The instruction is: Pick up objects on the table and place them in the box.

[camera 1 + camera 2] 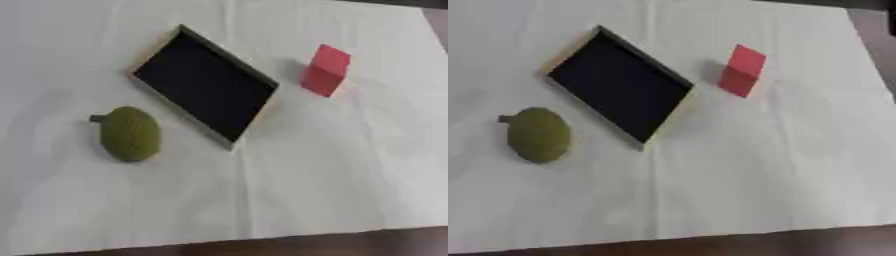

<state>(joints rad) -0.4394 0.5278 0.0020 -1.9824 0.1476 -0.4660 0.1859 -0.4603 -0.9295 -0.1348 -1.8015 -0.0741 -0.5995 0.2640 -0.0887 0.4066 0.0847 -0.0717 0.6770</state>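
Observation:
A shallow box [150,54] with a black inside and pale wooden rim lies askew in the middle of the white cloth. It holds nothing that I can see. To its left lies a round olive-green fruit [129,133] with a short stem, apart from the box. A red block [326,70] stands to the right of the box, also apart from it. Only a bit of my right hand shows, at the upper right corner of the right eye's view.
The white cloth [332,170] covers nearly the whole table. A dark brown table edge [350,245] shows along the bottom and at the upper right corner.

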